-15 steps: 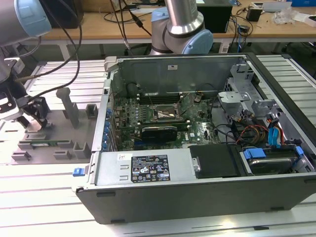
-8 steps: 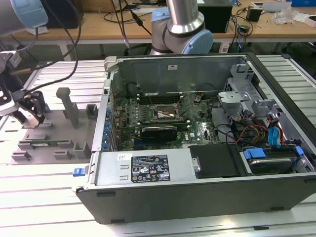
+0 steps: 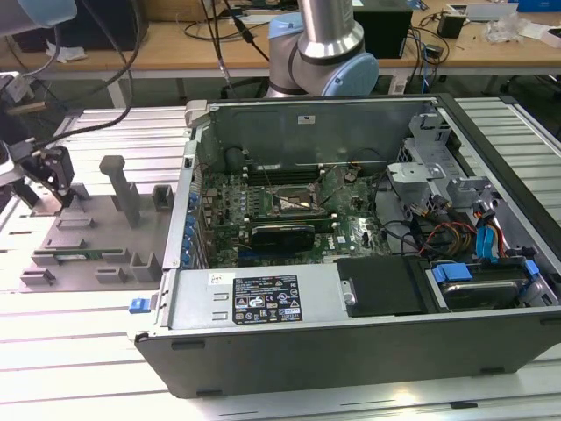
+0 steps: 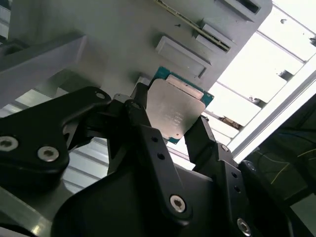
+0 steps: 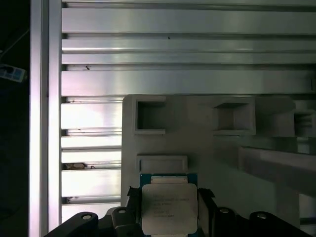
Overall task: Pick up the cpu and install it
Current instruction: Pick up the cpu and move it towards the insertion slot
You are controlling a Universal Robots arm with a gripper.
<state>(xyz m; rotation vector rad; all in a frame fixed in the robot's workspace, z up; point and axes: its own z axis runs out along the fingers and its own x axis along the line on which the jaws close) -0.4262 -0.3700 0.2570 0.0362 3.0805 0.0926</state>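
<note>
The cpu (image 4: 176,109), a flat square chip with a silver-grey top plate and a teal edge, sits between the black fingers (image 4: 198,137) of my gripper (image 4: 170,116), which press on two opposite sides of it. In the first wrist view the cpu (image 5: 169,208) lies just over the grey holder plate (image 5: 197,153), with my gripper (image 5: 169,213) shut on it. In the exterior view my gripper (image 3: 54,175) is at the far left, above the grey holder plate (image 3: 88,241). The open socket (image 3: 294,203) lies in the middle of the motherboard inside the computer case (image 3: 263,303).
Upright grey holder blocks (image 3: 118,184) stand on the plate beside my gripper. A black graphics card (image 3: 282,235) lies just below the socket. Cables and drive bays (image 3: 465,228) crowd the case's right side. The arm's base (image 3: 324,44) rises behind the case. Ribbed aluminium table (image 5: 187,49) surrounds the plate.
</note>
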